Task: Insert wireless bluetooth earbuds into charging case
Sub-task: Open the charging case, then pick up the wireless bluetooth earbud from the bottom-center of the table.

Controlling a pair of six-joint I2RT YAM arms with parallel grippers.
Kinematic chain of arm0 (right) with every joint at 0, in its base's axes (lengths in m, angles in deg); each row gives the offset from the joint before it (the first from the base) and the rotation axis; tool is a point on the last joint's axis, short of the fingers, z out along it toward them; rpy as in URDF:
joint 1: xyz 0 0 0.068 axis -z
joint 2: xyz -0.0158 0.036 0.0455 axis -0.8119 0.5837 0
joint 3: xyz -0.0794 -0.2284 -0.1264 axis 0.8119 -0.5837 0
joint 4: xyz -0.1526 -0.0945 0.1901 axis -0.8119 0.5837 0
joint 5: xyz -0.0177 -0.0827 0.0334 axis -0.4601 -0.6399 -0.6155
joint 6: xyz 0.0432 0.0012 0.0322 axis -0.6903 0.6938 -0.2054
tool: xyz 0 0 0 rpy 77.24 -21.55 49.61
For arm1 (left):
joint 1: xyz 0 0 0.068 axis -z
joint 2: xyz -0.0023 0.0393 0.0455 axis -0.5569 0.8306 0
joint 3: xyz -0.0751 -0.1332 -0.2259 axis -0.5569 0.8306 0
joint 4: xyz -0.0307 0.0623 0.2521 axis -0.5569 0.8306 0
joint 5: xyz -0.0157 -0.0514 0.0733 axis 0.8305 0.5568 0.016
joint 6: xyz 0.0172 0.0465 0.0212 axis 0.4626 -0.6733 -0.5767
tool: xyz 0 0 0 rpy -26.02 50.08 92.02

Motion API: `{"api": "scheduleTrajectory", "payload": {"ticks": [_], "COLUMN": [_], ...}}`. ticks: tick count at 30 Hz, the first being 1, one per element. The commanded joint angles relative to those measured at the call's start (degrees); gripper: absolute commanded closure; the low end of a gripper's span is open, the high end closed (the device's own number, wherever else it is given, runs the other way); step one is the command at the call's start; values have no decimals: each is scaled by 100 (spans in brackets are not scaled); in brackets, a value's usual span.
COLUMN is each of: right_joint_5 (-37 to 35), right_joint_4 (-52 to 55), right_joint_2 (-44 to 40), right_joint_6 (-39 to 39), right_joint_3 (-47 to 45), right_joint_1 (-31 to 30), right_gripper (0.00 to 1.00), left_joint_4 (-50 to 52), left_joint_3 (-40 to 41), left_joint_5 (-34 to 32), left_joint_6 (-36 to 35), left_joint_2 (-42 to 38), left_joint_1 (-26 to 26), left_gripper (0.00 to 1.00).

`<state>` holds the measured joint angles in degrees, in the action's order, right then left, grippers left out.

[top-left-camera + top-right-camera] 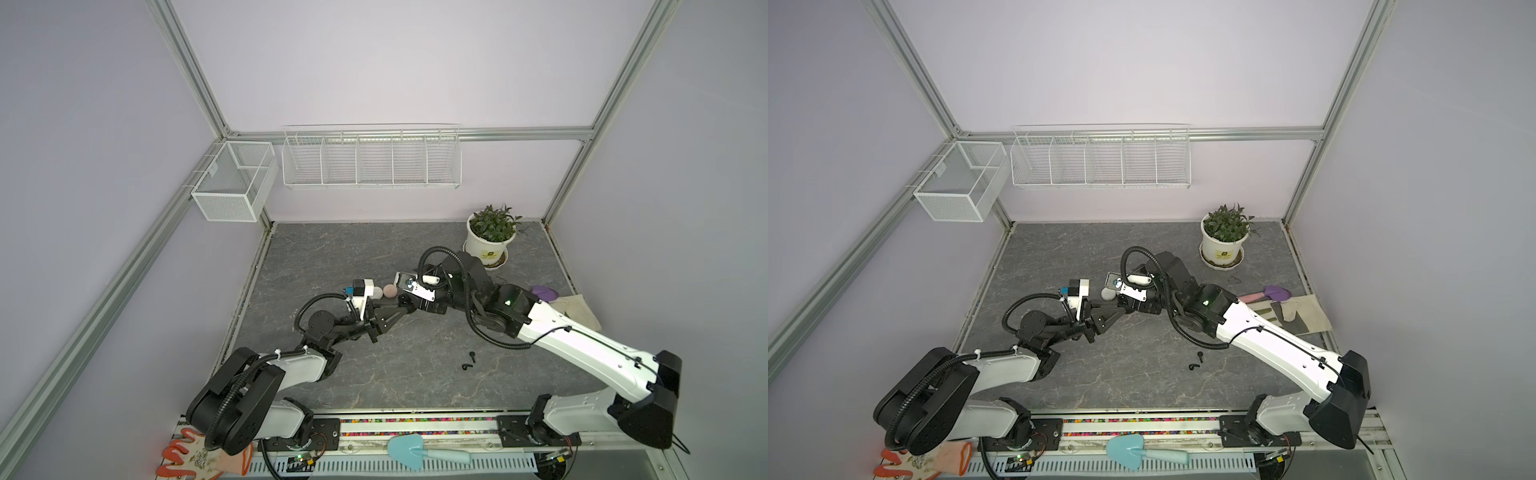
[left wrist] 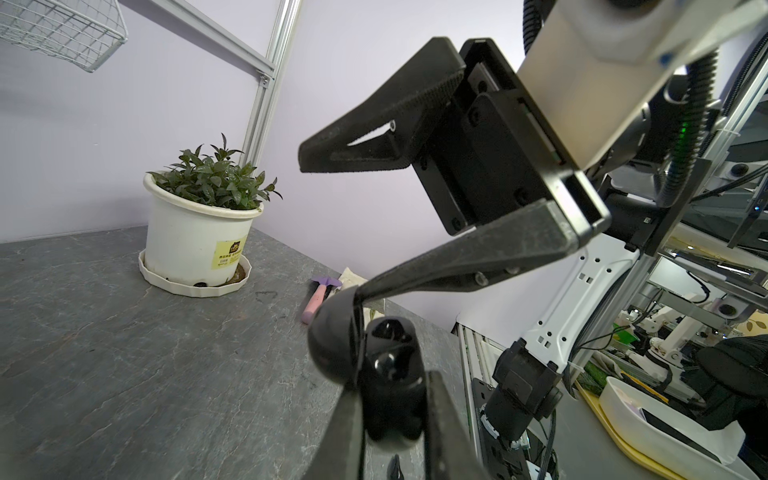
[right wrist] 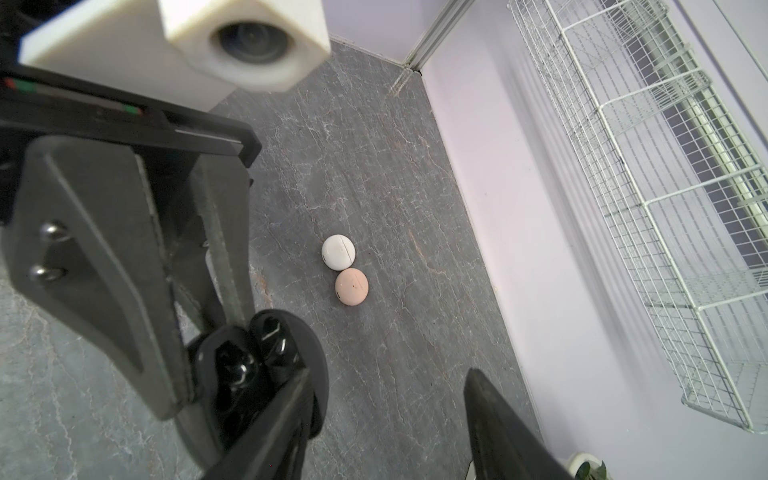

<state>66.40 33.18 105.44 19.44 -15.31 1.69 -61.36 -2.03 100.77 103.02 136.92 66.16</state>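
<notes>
Both top views: left gripper (image 1: 401, 306) clamps the open black case (image 1: 402, 300); two earbuds (image 1: 472, 355) lie well in front of it.
Left wrist: right gripper (image 2: 332, 224) is spread, one finger touching the lid (image 2: 332, 340).
Right wrist: white case (image 3: 338, 252) touches pink case (image 3: 351, 286) beyond the tips.

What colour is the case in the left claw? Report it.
Black. The case shows best in the left wrist view.

A black charging case (image 2: 390, 365) is being gripped by the left end effector (image 2: 392, 399). Its open lid (image 2: 332, 340) is being touched by one fingertip of the right end effector (image 2: 332, 224), whose jaws are being held apart. A potted plant (image 2: 199, 224) is being carried by the desk (image 2: 124, 353).
</notes>
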Motion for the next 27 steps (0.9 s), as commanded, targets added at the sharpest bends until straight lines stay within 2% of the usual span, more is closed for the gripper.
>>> {"api": "scheduleTrajectory", "payload": {"ticks": [1,5,8,12,15,18,23,27], "right_joint_5": [-158,-423,-776,-241,341,788,1024,910], "right_joint_4": [446,1506,2314,2586,2239,1790,1132,1020], "right_joint_2": [-292,-975,-1303,-1511,-1404,-1087,-545,-312], "right_joint_6": [-1237,-3192,-4540,-6004,-6531,-6633,-6788,-6809], "right_joint_3": [211,-298,-747,-1657,-2472,-3049,-3504,-3588], "right_joint_1": [13,25,99,304,416,473,546,593], "right_gripper": [37,33,34,38,40,41,39,37], "left_joint_4": [-251,-276,-282,-280,-282,-290,-282,-280], "left_joint_3": [39,-122,-224,-282,-303,-298,-332,-339], "left_joint_5": [32,41,19,-85,-91,-91,-47,7], "left_joint_6": [-85,160,272,437,495,500,560,610], "left_joint_2": [-52,166,264,346,398,425,445,506], "left_joint_1": [29,29,56,97,117,117,117,117], "left_gripper": [100,100,100,100,100,100,100,100]}}
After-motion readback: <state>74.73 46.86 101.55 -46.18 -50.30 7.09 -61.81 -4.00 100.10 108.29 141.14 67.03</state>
